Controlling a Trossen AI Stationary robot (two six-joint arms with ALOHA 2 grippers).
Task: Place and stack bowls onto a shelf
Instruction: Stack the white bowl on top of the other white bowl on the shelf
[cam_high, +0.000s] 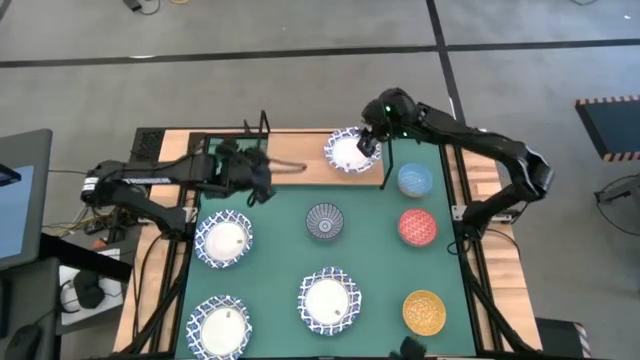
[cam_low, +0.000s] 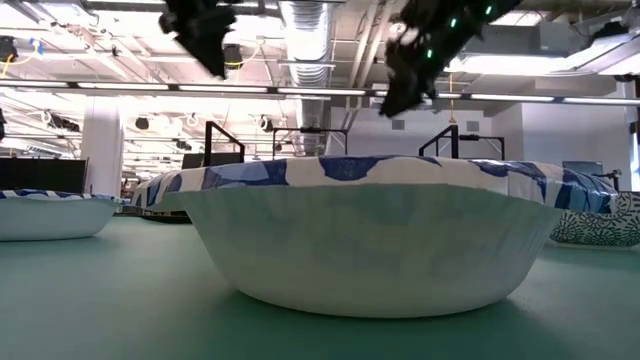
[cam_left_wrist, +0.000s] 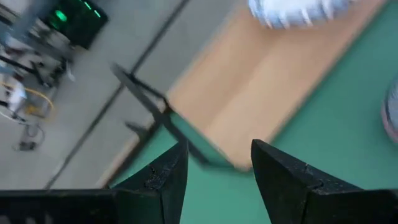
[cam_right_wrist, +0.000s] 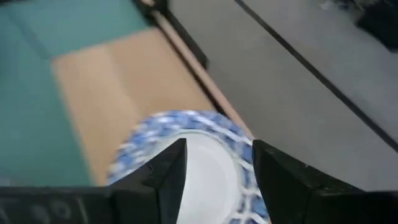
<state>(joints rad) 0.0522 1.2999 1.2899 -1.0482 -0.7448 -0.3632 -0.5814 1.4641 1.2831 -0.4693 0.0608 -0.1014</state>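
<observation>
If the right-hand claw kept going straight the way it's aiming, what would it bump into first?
Most likely the wide blue-and-white patterned bowl on the light wooden shelf board, directly ahead of the open right gripper; the gap between them is hard to judge.

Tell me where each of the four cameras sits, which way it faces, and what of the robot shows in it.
High view: above the table, looking straight down; both arms, green mat, shelf, all eight bowls.
Low view: at mat height, looking level into the room; a large blue-and-white bowl fills it, both grippers hang at the top.
Left wrist view: on the left arm, past the open left gripper toward the shelf's end.
Right wrist view: on the right arm, past the open right gripper onto the blue-and-white bowl on the shelf.
Shared: that bowl shows in the high, left wrist and right wrist views.
</observation>
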